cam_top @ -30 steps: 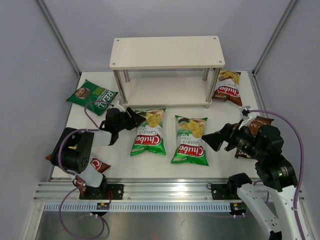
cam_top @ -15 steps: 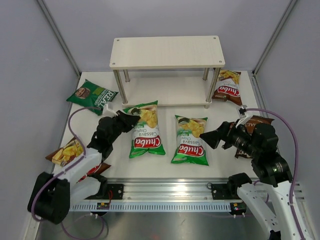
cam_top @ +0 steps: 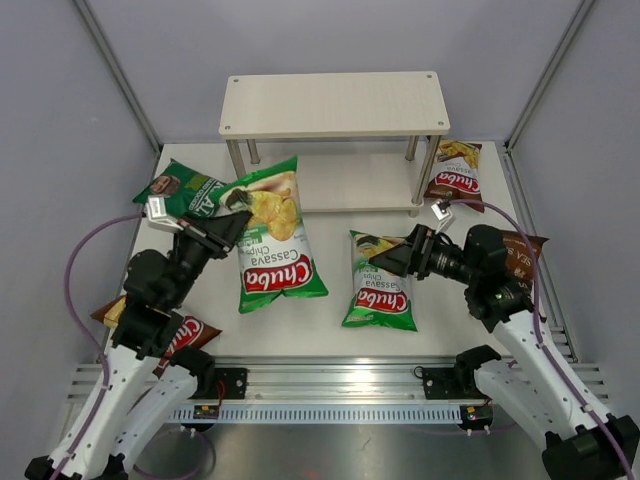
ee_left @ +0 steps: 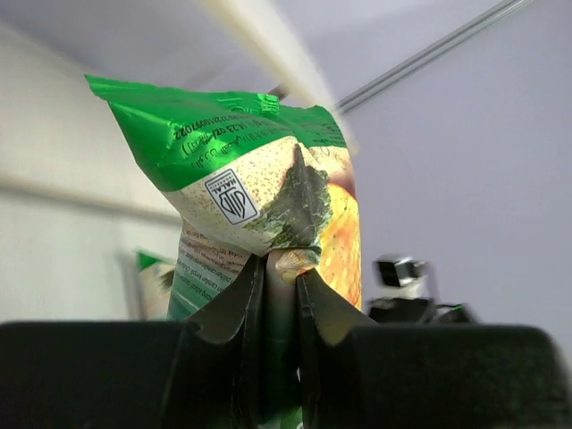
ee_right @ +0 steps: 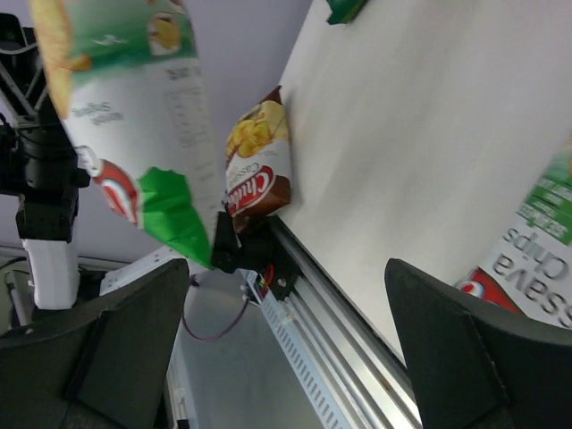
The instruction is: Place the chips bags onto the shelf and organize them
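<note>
Top external view: left gripper (cam_top: pixel 232 222) held a green Chuba bag (cam_top: pixel 268 240) raised near the left end of the shelf (cam_top: pixel 335 103). Left wrist view showed fingers (ee_left: pixel 228 308) pinching its seam. Right gripper (cam_top: pixel 388 260) gaped wide over second green bag (cam_top: pixel 382 292).

Bright, even light from above — only soft, pale shadows beneath the shelf (cam_top: pixel 335 105). Overhead view sharp throughout. Left wrist view: the green bag (ee_left: pixel 259 192) is crisp, background blurred. Right wrist view clear, lower corners dark.
</note>
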`<action>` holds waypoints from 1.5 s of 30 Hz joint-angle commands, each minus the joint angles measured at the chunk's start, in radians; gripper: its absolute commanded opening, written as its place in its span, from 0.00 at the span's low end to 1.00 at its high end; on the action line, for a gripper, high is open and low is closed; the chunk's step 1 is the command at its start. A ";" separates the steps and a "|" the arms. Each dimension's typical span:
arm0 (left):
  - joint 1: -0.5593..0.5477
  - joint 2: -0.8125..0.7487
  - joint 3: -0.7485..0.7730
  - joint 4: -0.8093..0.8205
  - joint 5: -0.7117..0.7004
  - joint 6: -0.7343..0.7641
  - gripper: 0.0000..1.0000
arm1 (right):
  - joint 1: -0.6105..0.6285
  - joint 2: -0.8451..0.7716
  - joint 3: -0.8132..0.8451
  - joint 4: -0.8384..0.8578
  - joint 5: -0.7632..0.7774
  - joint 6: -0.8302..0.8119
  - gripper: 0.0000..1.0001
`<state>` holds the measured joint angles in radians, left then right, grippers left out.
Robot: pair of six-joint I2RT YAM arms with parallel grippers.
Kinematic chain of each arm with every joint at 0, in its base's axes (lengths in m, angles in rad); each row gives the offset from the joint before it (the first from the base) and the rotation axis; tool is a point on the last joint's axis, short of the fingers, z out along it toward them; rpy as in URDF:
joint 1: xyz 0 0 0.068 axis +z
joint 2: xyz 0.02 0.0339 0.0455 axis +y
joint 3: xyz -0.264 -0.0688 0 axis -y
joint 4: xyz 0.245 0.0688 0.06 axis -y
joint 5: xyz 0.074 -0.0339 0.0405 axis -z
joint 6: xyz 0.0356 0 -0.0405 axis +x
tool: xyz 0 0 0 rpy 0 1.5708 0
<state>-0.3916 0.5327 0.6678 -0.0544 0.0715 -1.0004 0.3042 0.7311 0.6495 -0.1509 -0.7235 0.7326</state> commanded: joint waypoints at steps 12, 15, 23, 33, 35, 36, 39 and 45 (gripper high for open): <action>-0.010 0.194 0.348 0.185 -0.260 -0.319 0.00 | 0.683 0.281 0.004 0.905 0.593 0.031 0.99; -0.016 0.175 0.313 0.214 -0.282 -0.386 0.00 | 0.734 0.320 0.004 1.031 0.680 -0.028 0.99; -0.032 0.116 0.191 0.281 -0.294 -0.474 0.00 | 0.753 0.404 0.082 1.125 0.774 -0.073 0.99; -0.068 0.187 0.171 0.317 -0.156 -0.501 0.00 | 0.753 0.410 0.168 1.047 0.881 -0.124 1.00; -0.085 0.185 0.153 0.326 -0.160 -0.497 0.00 | 0.753 0.406 0.185 1.018 0.885 -0.137 0.99; -0.104 0.181 0.147 0.333 -0.165 -0.492 0.00 | 0.753 0.406 0.190 1.010 0.894 -0.145 1.00; -0.137 0.167 0.130 0.353 -0.182 -0.469 0.00 | 0.751 0.398 0.211 0.935 0.979 -0.156 0.99; -0.177 0.170 0.110 0.372 -0.153 -0.454 0.00 | 0.751 0.384 0.206 0.952 0.972 -0.183 0.97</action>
<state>-0.5194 0.7170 0.7895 0.2344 -0.1810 -1.4738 1.0546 1.1290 0.8024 0.7639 0.1741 0.5980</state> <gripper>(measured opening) 0.171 0.981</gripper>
